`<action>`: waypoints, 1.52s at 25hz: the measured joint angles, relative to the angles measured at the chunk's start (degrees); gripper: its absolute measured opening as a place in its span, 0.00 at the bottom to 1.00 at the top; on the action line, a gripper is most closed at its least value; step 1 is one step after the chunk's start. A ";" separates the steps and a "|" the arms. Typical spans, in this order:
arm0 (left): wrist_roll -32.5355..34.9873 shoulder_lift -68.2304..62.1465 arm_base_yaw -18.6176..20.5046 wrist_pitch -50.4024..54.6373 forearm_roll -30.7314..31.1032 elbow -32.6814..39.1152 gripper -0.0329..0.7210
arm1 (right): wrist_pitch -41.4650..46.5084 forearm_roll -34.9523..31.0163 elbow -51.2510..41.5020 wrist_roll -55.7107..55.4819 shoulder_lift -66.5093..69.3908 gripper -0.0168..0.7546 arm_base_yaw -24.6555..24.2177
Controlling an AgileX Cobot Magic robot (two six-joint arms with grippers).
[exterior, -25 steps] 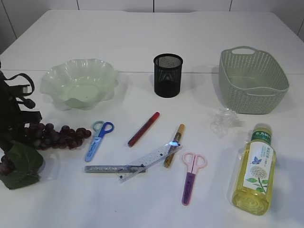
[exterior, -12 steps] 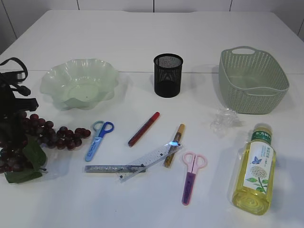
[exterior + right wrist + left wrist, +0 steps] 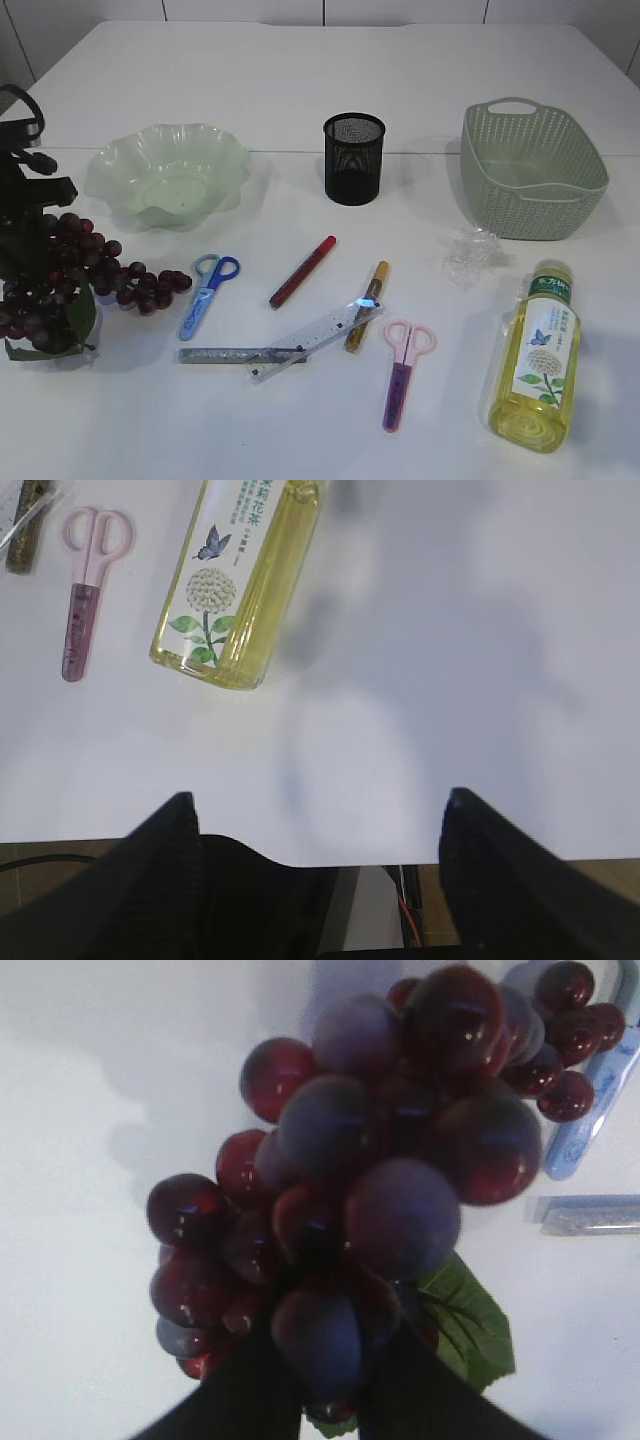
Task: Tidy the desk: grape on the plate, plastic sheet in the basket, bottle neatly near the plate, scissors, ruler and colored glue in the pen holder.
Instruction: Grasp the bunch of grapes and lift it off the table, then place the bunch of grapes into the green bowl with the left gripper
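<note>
1. Our biggest risk, as we judge it, is the grapes (image 3: 70,280) slipping. Our left gripper (image 3: 325,1380) is pinched narrow on the bunch near its stem end, low by the leaf (image 3: 465,1325), and the bunch hangs at the far left of the table (image 3: 330,90), its tail trailing toward the blue scissors (image 3: 207,295). A swing on the way to the plate (image 3: 168,175) could shake the bunch loose or drag the tail across those scissors.
2. Next, the plate has a wavy raised rim; if we come in low, the hanging bunch could catch it and shove the plate.
3. The bottle (image 3: 532,355) lies flat at the right, beside the pink scissors (image 3: 402,370). Being round, it could roll when touched.
4. Our right gripper (image 3: 315,830) stands wide and empty over bare table, near the bottle.
5. The ruler overlaps the silver and gold glue sticks, so lifting it could drag them.
6. The plastic sheet (image 3: 472,255) lies just outside the basket (image 3: 530,170); it is light and could skid.
7. Writing: the bottle label shows a butterfly, a white flower and characters too small for us to read.
</note>
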State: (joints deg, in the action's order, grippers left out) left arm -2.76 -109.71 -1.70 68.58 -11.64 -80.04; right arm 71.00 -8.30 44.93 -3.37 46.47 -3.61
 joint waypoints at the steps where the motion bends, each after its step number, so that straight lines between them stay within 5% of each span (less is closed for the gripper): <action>1: 0.15 0.37 0.00 0.04 -0.27 0.00 0.15 | 0.00 0.00 0.00 0.00 0.00 0.77 0.00; 31: 1.15 11.95 0.00 1.15 -3.69 0.00 0.15 | 0.15 0.32 0.00 0.00 0.00 0.77 0.00; 38: 1.25 12.57 0.00 1.54 -3.92 -5.17 0.15 | 0.15 0.45 0.00 0.00 0.08 0.77 0.00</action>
State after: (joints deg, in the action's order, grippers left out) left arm -1.51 -97.14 -1.70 70.12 -15.56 -85.20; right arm 71.15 -7.85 44.93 -3.37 46.55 -3.61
